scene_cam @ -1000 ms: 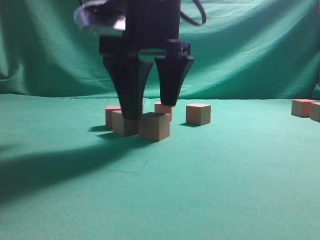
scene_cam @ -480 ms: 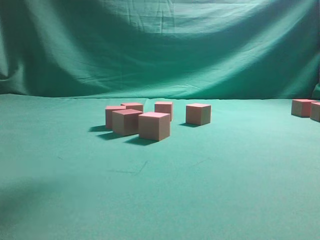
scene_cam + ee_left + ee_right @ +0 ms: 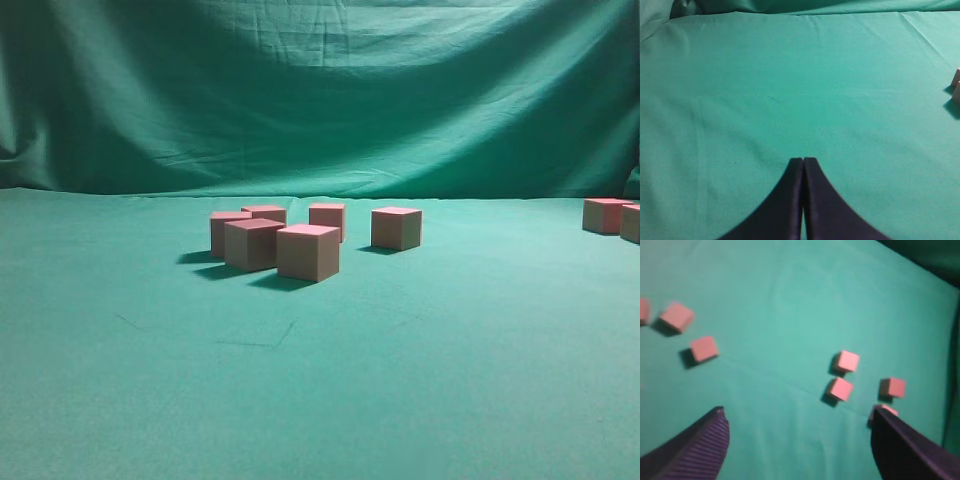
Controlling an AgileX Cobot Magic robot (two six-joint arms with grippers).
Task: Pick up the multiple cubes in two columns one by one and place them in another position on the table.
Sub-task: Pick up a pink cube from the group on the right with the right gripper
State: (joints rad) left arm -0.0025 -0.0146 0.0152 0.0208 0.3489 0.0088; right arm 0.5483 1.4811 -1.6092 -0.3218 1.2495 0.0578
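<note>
Desk: I see a wide flat surface (image 3: 450, 360) under plain green cloth with faint creases; a draped green backdrop (image 3: 330, 90) hangs behind it.

Cube cluster: on my exterior view five cubes (image 3: 308, 252) sit grouped left of centre. The nearest one is at the front, a second (image 3: 252, 244) is just beside it on its left, and three more stand behind these.

Lone cube: a sixth cube (image 3: 396, 227) stands a little apart to the right of that group.

Far cubes: two more cubes (image 3: 607, 215) rest at the right edge of the exterior view, well apart from the cluster; the outer one is cut off by the frame.

Left gripper: in my left wrist view the left gripper (image 3: 803, 161) has its two dark fingers pressed together with nothing between them, above bare cloth. Slivers of cubes (image 3: 956, 85) show at the right edge of that view, well away from the tips.

Right gripper: in my right wrist view the right gripper (image 3: 800, 420) has its fingers spread wide apart and holds nothing, looking down on the desk from high up.

Under the right gripper: a group of four cubes (image 3: 841, 389) lies toward the right finger (image 3: 905, 450), one of them partly hidden by it; three others (image 3: 704, 348) lie at the upper left, the outermost cut by the frame.

Arms: neither arm appears in my exterior view.
</note>
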